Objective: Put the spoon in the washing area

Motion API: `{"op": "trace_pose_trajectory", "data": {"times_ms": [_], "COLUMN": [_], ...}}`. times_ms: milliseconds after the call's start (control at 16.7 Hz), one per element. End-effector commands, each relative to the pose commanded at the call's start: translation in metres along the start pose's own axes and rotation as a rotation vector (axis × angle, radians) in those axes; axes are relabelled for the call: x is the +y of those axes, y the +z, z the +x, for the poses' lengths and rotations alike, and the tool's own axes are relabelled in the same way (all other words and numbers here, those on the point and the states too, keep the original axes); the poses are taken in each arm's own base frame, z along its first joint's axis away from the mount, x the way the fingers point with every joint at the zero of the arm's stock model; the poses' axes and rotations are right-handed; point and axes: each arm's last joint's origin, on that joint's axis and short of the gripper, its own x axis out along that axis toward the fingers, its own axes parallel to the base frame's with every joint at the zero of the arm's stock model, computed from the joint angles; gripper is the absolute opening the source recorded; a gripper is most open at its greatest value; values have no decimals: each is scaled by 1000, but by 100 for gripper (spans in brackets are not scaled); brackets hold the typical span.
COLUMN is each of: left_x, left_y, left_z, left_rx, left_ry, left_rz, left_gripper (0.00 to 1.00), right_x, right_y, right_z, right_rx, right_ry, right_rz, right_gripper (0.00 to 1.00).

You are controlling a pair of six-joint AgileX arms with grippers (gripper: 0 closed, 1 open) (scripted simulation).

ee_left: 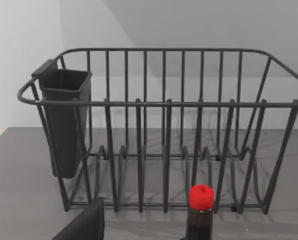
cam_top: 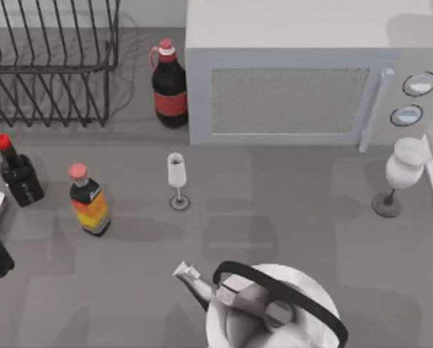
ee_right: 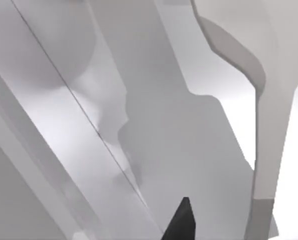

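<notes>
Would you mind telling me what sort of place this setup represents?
Most likely a simulated kitchen counter: a wire dish rack stands at the back left, a microwave sits at the back right, and a kettle stands near the front, with bottles and glasses between.

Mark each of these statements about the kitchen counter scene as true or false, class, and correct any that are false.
1. The dark cola bottle with the red cap stands just left of the white microwave. True.
2. The black wire dish rack sits at the counter's far right. False: it is at the far left, with a dark cutlery holder on one end.
3. The small clear stemmed glass lies on its side. False: it stands upright.
4. The orange-labelled bottle with a pink cap is left of that glass. True.
5. The white kettle with a black handle is at the near edge. True.
6. The white goblet is inside the rack. False: it stands on the counter at the right.
</notes>
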Motion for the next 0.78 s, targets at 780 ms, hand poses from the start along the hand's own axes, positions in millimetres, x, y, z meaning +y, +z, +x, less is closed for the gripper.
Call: {"op": "trace_pose_trajectory", "data": {"times_ms": [780], "left_x": [0], "left_y": [0], "left_z": [0], "left_rx": [0], "left_ry": [0], "left_rz": [0], "left_gripper": [100], "right_x": [-1], "right_y": [-8], "right_z": [47], "right_rx": [49], "right_ry": [-22], "right_rz": [-4], "right_gripper": [8]}}
